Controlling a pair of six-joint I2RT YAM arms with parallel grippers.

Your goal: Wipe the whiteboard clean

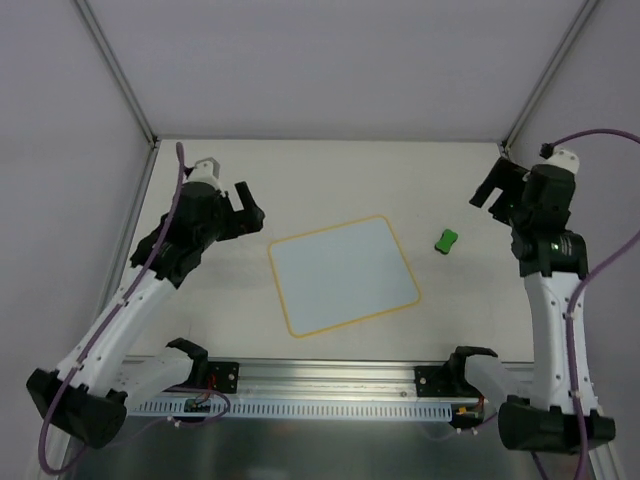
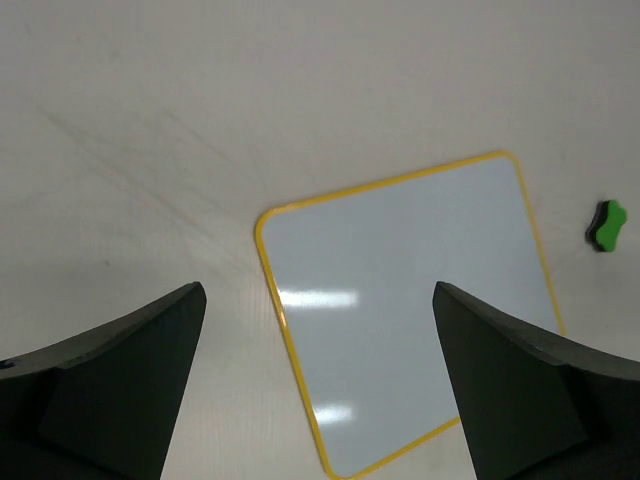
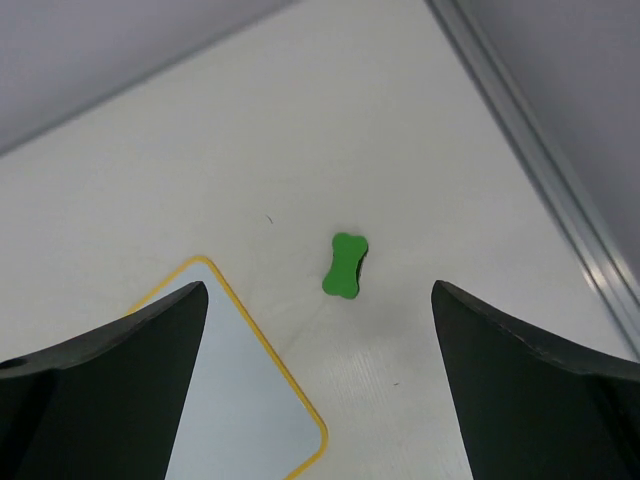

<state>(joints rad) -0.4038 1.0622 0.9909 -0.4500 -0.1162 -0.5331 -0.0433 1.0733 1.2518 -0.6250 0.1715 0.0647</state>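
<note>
Yellow-rimmed whiteboard (image 1: 343, 275) is lying flat at the centre of the desk (image 1: 330, 170), a green eraser (image 1: 446, 240) is resting near its right edge, and the left pincer (image 1: 250, 205) and right pincer (image 1: 490, 200) are hovering aside, both spread wide and empty.

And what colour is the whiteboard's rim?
Yellow-orange. The rim of the whiteboard shows best in the left wrist view.
</note>
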